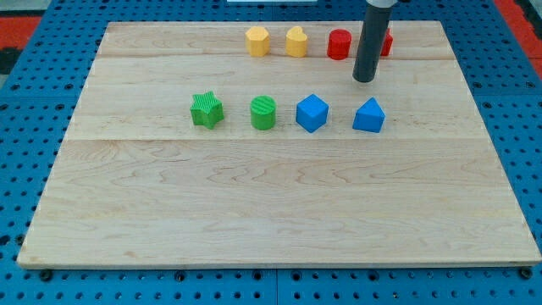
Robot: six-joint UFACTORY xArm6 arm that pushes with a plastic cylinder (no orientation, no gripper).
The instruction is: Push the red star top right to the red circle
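Note:
A red circle block (340,44) stands near the view's top, right of centre. Just to its right a second red block (386,42), probably the red star, is mostly hidden behind my dark rod. My tip (363,80) rests on the board just below and between these two red blocks, touching neither as far as I can tell. It is above the blue triangular block (368,116).
A yellow hexagon (257,41) and a yellow heart (296,41) stand left of the red circle. A row lies across the middle: green star (207,110), green circle (263,113), blue cube (312,113). The wooden board (271,212) sits on blue pegboard.

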